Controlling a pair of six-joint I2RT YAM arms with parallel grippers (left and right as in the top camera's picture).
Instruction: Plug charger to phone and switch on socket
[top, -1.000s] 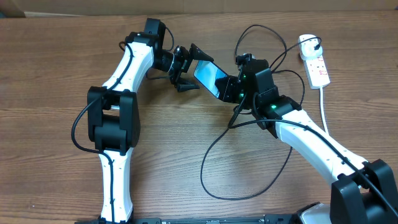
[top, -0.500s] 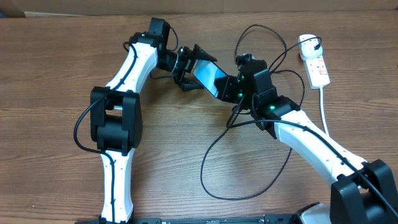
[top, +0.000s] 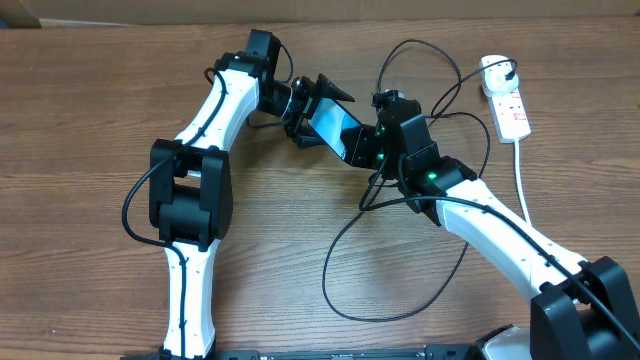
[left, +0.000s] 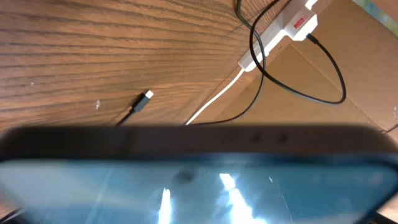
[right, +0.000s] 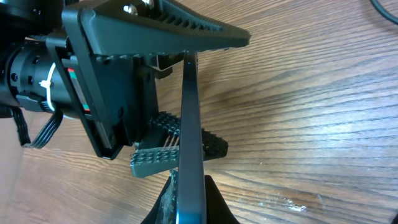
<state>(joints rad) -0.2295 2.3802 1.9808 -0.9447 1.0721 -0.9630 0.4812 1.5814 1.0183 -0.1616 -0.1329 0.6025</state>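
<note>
- Since 1 second ago, the left gripper (top: 312, 105) has closed in on the phone (top: 337, 130), drifting slightly right.
- The phone hangs above the table (top: 90, 110), clamped by the right gripper at 1 end; the left gripper is still open at the other.
- The charger (left: 144, 98) tip lies loose on the wood.
- The socket (top: 507, 102) sits far right.

place: robot lab bench | evidence: wooden table (top: 90, 120), two arms
</note>
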